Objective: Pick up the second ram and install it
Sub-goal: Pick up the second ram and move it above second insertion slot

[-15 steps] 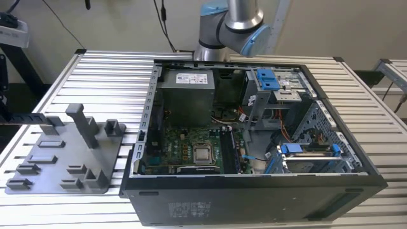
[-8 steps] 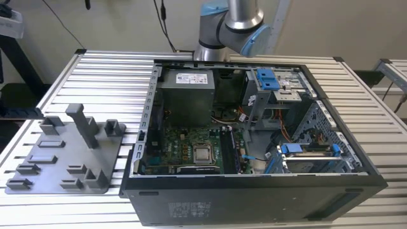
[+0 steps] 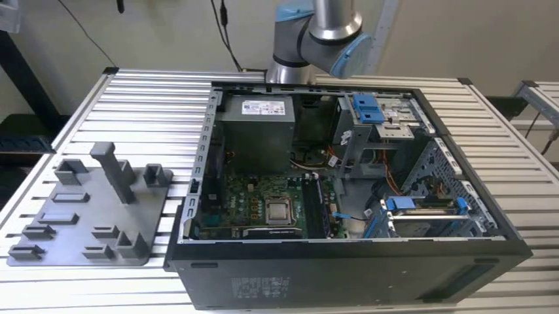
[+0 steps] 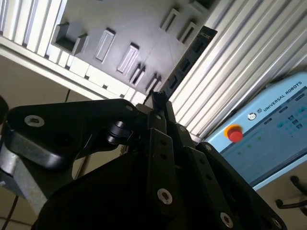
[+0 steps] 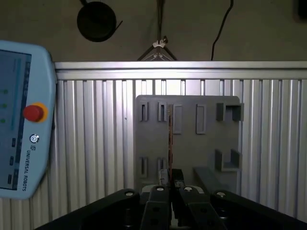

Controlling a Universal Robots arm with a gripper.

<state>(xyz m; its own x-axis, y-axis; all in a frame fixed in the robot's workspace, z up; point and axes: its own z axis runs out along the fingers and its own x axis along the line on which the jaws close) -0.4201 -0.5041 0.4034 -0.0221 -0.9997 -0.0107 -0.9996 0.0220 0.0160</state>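
Dark green-black, the long flat memory board [image 4: 188,60] sits clamped by one end in the black metal gripper [image 4: 157,98], facing the grey plastic tray [image 5: 201,143]; so short a hold may let it tilt.

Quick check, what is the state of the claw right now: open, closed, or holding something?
The claw is closed, holding the second ram by one end.

Ribbed aluminium table [image 3: 144,108]: grey fixture tray [image 3: 98,214] beside open black computer case [image 3: 349,280].
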